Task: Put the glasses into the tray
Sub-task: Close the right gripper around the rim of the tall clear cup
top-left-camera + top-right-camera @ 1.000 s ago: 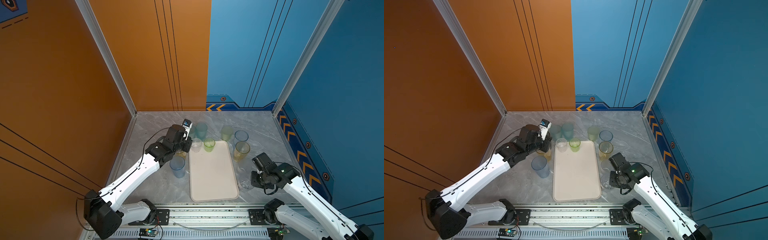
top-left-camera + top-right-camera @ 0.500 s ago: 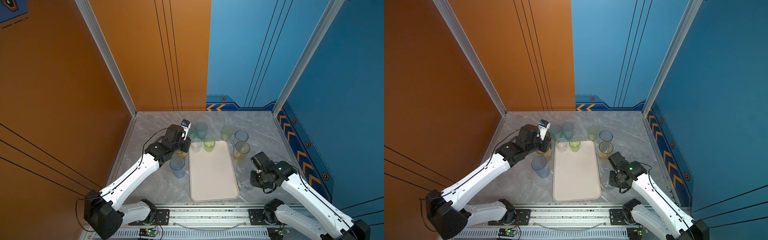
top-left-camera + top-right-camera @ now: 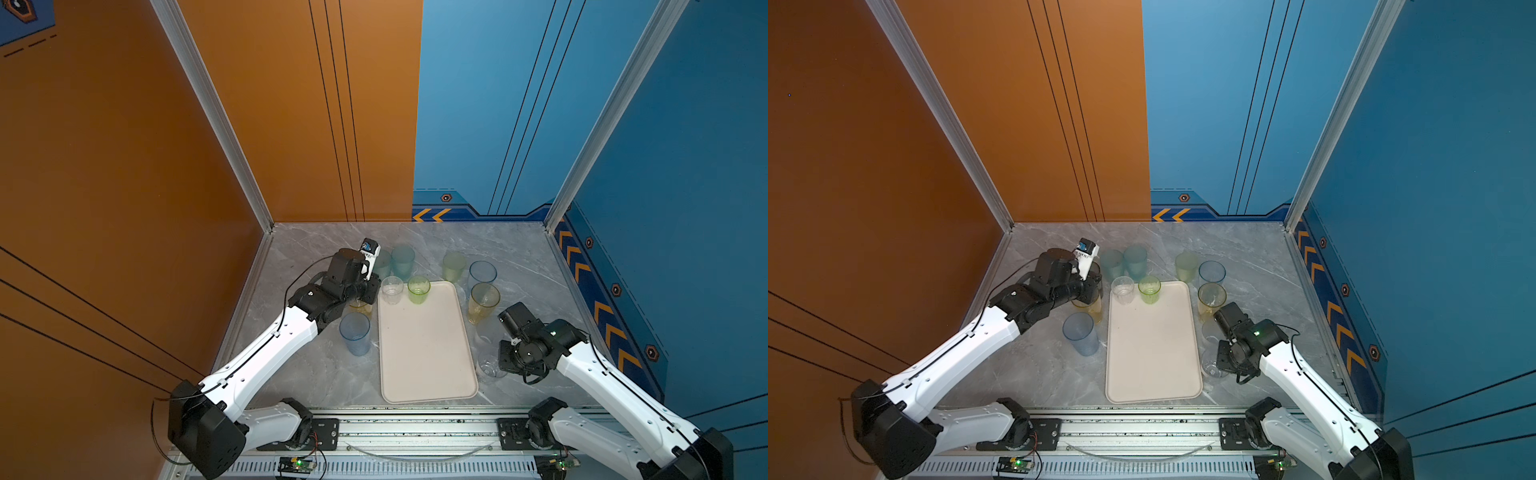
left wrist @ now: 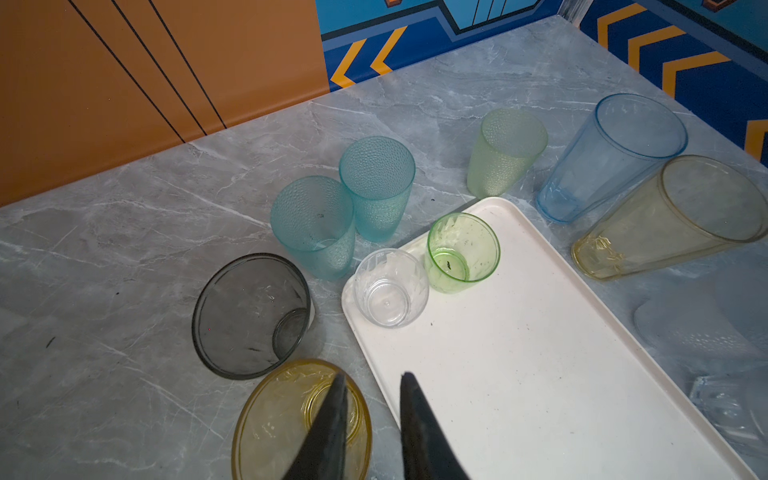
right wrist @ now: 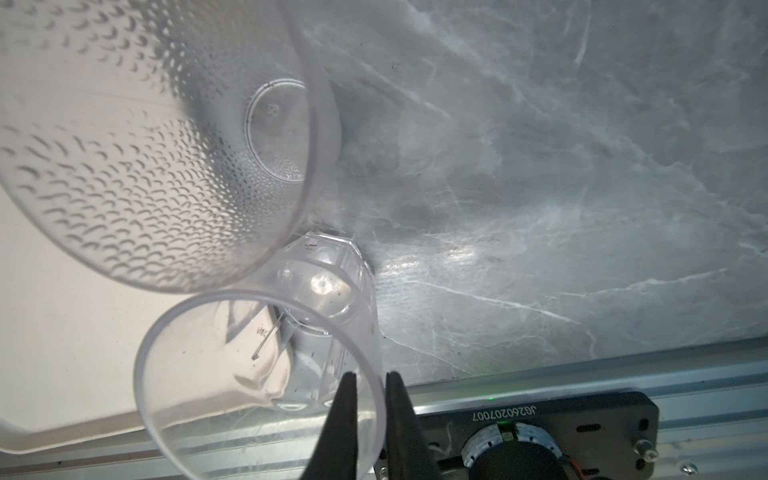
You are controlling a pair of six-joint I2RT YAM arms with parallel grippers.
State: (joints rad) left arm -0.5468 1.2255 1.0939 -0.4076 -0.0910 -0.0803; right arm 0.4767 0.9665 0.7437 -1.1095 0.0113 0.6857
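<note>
The cream tray lies in the middle of the table, with a short clear glass and a short green glass standing at its far end. To the tray's left, my left gripper is open, both fingers above a short yellow glass. At the tray's near right corner, my right gripper is shut on the rim of a clear glass standing on the table. A dimpled clear glass stands right beside it.
A smoky grey glass and a light blue one stand left of the tray. Two teal glasses and a pale green one stand behind it. A tall blue and a tall yellow glass stand at its right.
My right gripper has closed its jaws onto the clear glass's rim and edged slightly down. The left arm has hardly moved.
</note>
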